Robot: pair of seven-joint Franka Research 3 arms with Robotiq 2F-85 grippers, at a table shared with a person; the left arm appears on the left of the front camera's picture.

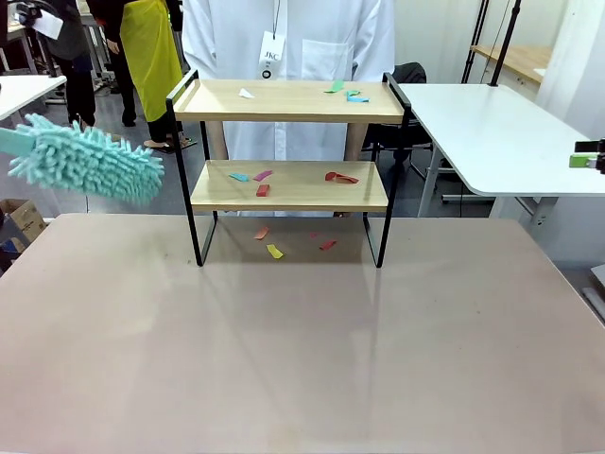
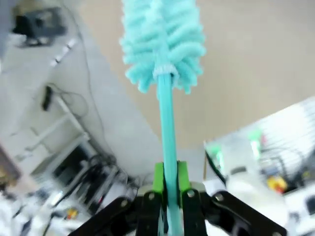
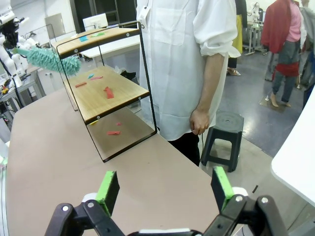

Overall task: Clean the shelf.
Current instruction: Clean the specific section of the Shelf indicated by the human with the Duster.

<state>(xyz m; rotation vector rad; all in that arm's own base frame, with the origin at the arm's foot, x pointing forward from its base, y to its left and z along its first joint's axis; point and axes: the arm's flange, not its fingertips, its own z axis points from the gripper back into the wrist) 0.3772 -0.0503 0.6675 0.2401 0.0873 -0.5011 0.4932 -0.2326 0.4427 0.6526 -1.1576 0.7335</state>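
The shelf (image 1: pixel 284 100) stands at the far middle of the surface (image 1: pixel 302 350), square to the robot. A person in a white coat (image 1: pixel 288 33) stands just behind it, one arm hanging at the side in the right wrist view, taking no part. The two wood boards carry coloured paper scraps: a white one (image 1: pixel 246 93), a green one (image 1: pixel 336 86) and a blue one (image 1: pixel 356 96) on the top board, and blue, pink and red ones (image 1: pixel 263 190) on the lower board. A few more (image 1: pixel 274 251) lie on the surface beneath the frame. The left jaws are clamped on the thin handle (image 2: pixel 167 128) of a teal fluffy duster (image 1: pixel 90 161). The green pads (image 2: pixel 158 176) pinch the handle low down, so the head (image 2: pixel 162 39) projects well beyond them, which I take to give reach across a board without the wrist meeting the black side rails. In the front view the duster hangs in the air to the left of the shelf, level with the gap between the two boards, apart from it and touching nothing. The boards are not yet clean. The right jaws stand wide open and empty, one pad (image 3: pixel 109 189) showing above the surface near its edge, well away from the shelf, probably parked to leave the duster room. The raised rails close the shelf's ends, so I judge the scraps must go off the front or back edge.
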